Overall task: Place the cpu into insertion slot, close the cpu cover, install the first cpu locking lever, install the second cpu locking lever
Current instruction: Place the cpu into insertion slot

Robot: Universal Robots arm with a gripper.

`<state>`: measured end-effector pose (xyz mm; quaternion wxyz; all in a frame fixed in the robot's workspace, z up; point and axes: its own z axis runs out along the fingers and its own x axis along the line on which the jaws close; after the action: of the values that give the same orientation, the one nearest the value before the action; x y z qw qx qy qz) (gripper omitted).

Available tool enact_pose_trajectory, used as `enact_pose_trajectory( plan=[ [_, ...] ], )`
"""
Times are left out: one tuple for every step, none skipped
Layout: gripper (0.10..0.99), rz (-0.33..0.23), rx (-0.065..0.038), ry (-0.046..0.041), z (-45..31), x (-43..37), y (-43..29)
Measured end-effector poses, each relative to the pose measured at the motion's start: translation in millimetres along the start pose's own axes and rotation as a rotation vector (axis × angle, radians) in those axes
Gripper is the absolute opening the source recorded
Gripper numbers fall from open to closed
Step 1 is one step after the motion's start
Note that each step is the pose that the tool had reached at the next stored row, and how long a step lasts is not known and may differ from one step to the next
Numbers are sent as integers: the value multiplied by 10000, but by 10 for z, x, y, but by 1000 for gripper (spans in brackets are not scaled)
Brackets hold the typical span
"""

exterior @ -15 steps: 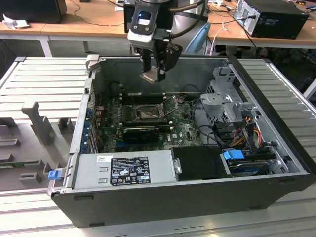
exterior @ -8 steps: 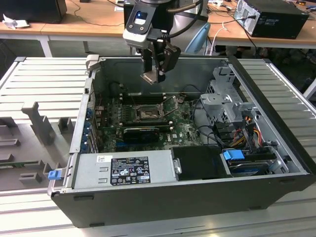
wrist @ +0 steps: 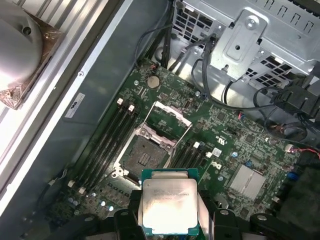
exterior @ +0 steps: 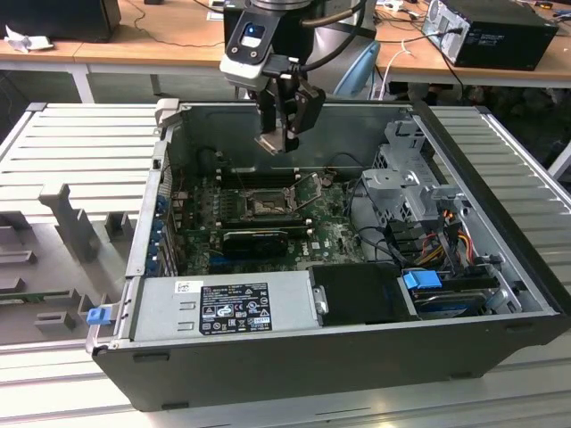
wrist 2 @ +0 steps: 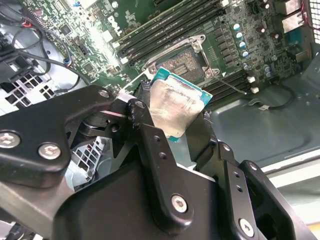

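Now holding cpu point(wrist: 167, 200) in gripper point(wrist: 169, 215), jaws closed to chip width on two opposite edges. Hanging in air above motherboard point(wrist: 235, 145), apart from insertion slot point(wrist: 142, 159); cpu cover point(wrist: 167, 119) hinged open. Judged light, stiff, thin, fragile underneath; edge hold only, smooth sides likely slippery.

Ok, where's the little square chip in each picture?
Exterior view: the cpu hangs in the gripper, above the open case.
Second wrist view: the cpu, grey face showing, clamped in the gripper.
First wrist view: the cpu, held near the socket.
Shared landmark: the insertion slot, empty, on the green board.
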<state>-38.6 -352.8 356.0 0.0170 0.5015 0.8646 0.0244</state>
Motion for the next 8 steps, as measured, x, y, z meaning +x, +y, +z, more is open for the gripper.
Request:
enact_pose_trajectory(
  plan=[
    [525, 51, 7, -14, 1, 0, 0],
    [525, 99, 12, -26, 1, 0, 0],
    [525, 142, 18, -38, 2, 0, 0],
    [525, 227, 28, -60, 3, 0, 0],
    [525, 277, 33, -71, 3, 0, 0],
    [525, 358, 41, -89, 4, 0, 0],
    [525, 445, 52, -113, 5, 0, 0],
    [525, 516, 60, -131, 6, 0, 0]
  ],
)
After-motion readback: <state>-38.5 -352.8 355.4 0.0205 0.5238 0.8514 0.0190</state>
